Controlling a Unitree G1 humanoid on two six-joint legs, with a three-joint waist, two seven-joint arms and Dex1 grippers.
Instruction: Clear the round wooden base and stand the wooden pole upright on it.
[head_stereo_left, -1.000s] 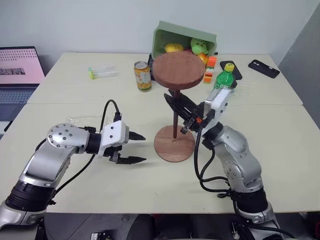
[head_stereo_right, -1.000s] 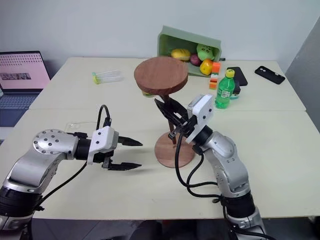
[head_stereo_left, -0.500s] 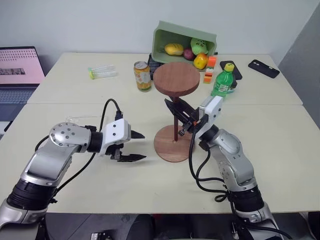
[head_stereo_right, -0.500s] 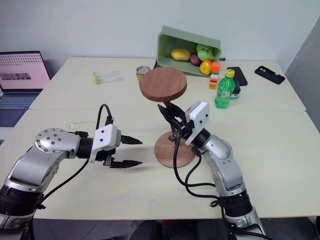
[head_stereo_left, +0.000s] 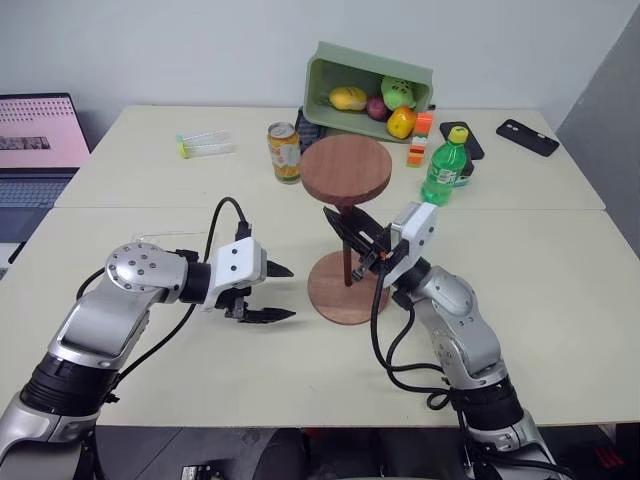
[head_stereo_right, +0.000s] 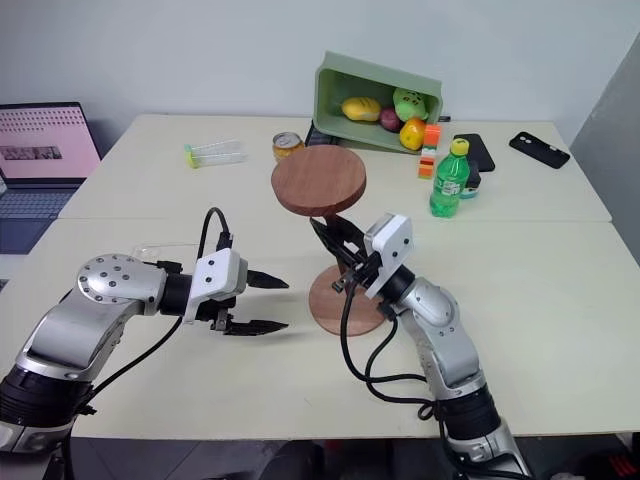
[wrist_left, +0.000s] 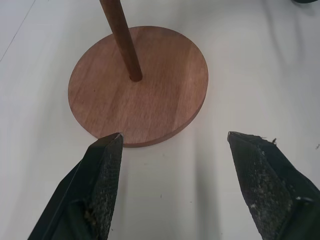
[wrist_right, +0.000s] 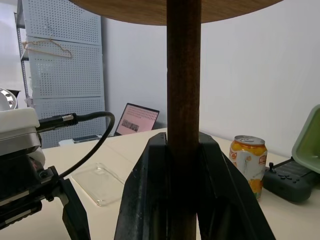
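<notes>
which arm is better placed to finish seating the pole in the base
Right. The right claw is shut on the wooden pole, which stands with its tip at the round wooden base's centre hole. The left claw is open and empty beside the base, touching nothing.

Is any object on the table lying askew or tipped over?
Yes. The green plastic bin at the table's far side lies tipped on its side, opening toward the robot, with fruit showing inside. Nothing has rolled out.

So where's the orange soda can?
In the left eye view, the orange soda can stands on the table behind the wooden pole, just left of the green bin.
</notes>
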